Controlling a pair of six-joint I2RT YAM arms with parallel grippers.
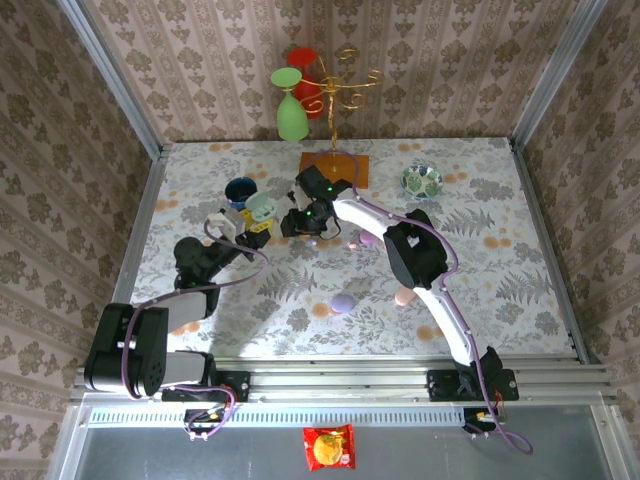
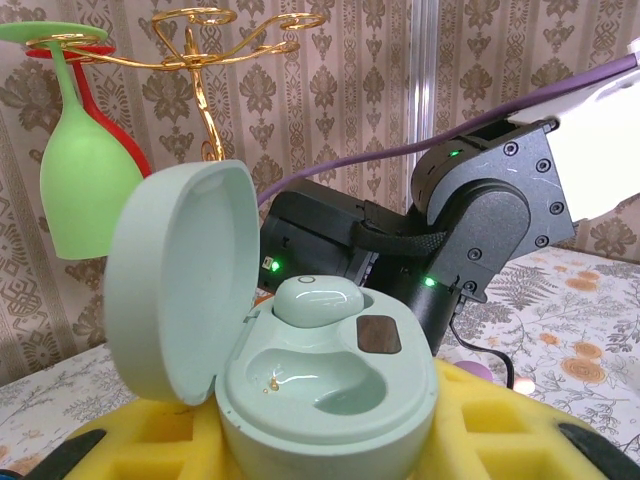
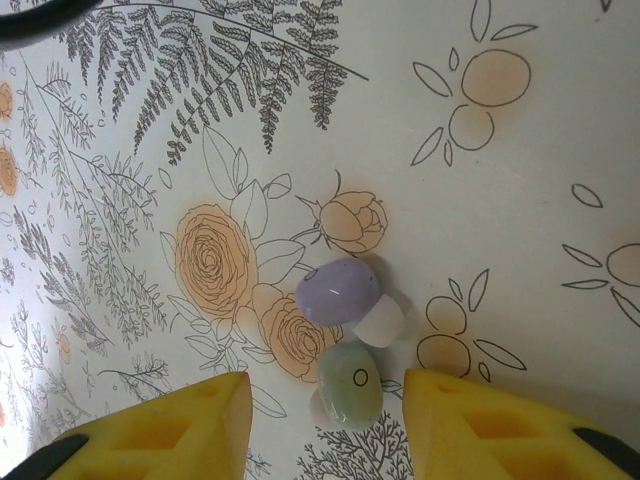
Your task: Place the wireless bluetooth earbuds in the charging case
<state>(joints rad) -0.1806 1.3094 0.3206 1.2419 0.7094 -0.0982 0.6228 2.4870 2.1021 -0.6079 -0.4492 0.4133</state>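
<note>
Closest in, the left pincer (image 2: 325, 445) has its yellow foam fingers (image 2: 500, 415) clamped on either side of a mint-green egg-shaped plastic charging case (image 2: 330, 400), whose lid (image 2: 180, 280) stands tipped open. One mint-green earbud (image 2: 315, 300) sits in the well nearest the lid. The well in front of it lies bare, a speck of gold contact showing. Behind the case I can see the right arm's black wrist (image 2: 480, 210) with green lights lit. A green wine glass (image 2: 85, 165) hangs upside down from a gold wire rack (image 2: 205, 60), with a red glass (image 2: 132, 158) tucked behind it. The right pincer (image 3: 325, 383) hangs over the floral-print counter (image 3: 520, 200) toward the far edge, about midway along it, its yellow fingers (image 3: 160, 430) apart. Between their tips lies a second mint-green earbud (image 3: 350, 385), with a gap on each side. Just beyond it rests a lilac earbud (image 3: 338, 292) with a whitish tip. From above, a lilac egg-shaped case (image 1: 343, 302) and a pink egg-shaped case (image 1: 405, 296) lie nearer the near edge, well apart from both pincers. A dark blue bowl (image 1: 240, 190) sits just beside the left pincer, a patterned bowl (image 1: 421, 180) lies near the far right corner, and an orange mat (image 1: 335, 165) lies under the rack at the far edge.
</note>
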